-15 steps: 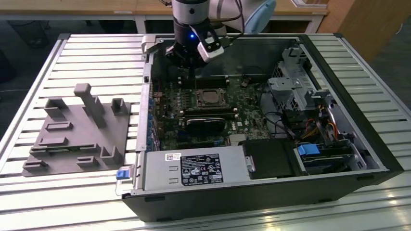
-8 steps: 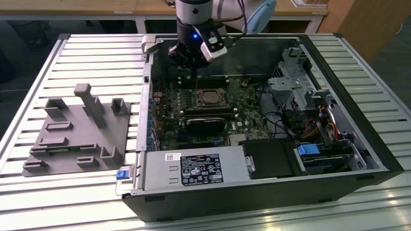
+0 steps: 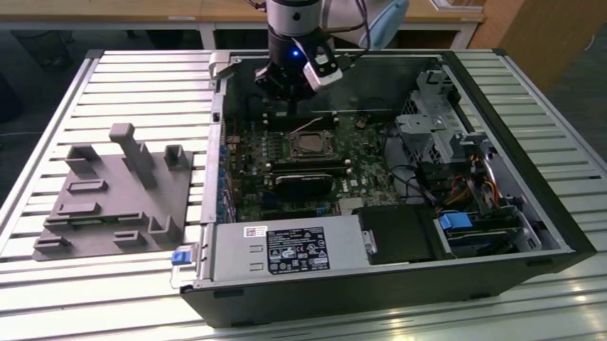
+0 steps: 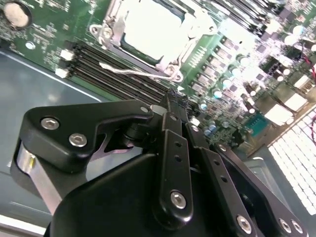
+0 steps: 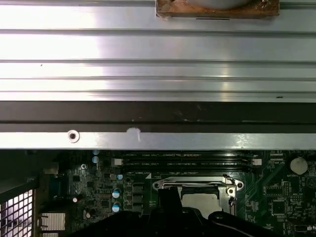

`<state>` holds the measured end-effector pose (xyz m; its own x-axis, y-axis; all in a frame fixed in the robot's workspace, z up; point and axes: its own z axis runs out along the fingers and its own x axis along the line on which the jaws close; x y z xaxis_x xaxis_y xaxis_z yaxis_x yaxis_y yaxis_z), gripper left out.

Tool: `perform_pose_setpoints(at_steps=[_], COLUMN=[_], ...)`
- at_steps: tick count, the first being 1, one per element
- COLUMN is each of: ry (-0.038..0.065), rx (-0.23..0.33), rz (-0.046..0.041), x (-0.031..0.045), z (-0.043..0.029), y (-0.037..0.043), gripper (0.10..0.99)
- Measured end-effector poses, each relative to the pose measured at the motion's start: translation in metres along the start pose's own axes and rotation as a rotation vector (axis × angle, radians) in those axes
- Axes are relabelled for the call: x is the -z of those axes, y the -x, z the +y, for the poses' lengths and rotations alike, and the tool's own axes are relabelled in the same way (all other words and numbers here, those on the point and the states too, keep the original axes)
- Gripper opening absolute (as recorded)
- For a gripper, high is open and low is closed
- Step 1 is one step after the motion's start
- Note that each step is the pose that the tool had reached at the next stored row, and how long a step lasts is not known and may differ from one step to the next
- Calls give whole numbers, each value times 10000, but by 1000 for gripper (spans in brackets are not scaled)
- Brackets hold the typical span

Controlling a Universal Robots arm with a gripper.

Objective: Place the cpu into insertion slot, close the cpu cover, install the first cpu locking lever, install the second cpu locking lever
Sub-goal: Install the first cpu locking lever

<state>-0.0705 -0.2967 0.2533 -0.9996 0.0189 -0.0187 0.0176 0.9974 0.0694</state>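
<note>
The cpu [image 4: 148,24] lies pale and flat in the insertion slot [image 3: 308,146] on the green board inside the open computer case. The silver cpu cover [image 4: 168,60] frames it and looks lowered over it. A thin wire locking lever [image 4: 129,72] runs along the socket's edge nearest the fingers; I cannot tell whether it is latched. My gripper [image 4: 170,98] hangs just off that edge, over the black memory slots, with its black fingers [image 4: 174,148] drawn together on nothing. In the exterior view the gripper [image 3: 292,117] is above the board, behind the socket. The socket [image 5: 197,190] also appears in the first wrist view.
The case's metal walls [image 3: 220,106] enclose the board. A black heatsink block [image 3: 301,186] sits in front of the socket, with a drive cage [image 3: 436,121] and cables on the exterior view's right. A grey fixture [image 3: 114,192] rests on the slatted table on the exterior view's left.
</note>
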Motion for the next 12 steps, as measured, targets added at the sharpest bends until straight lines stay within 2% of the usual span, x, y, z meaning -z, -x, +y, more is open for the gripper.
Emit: perform_pose_setpoints(at_steps=[1,2,3,6,7,12], ry=[0,9,52,338,366,369], rx=[-1,1,-1,-7,-7,120], rz=[0,0,2,6,3,-27], x=[-2,-7,-9,-20,-28,-70], z=[1,1,0,0,1,-3], y=[26,89,100,109,109,109], gripper=[106,106,106,106,106,106])
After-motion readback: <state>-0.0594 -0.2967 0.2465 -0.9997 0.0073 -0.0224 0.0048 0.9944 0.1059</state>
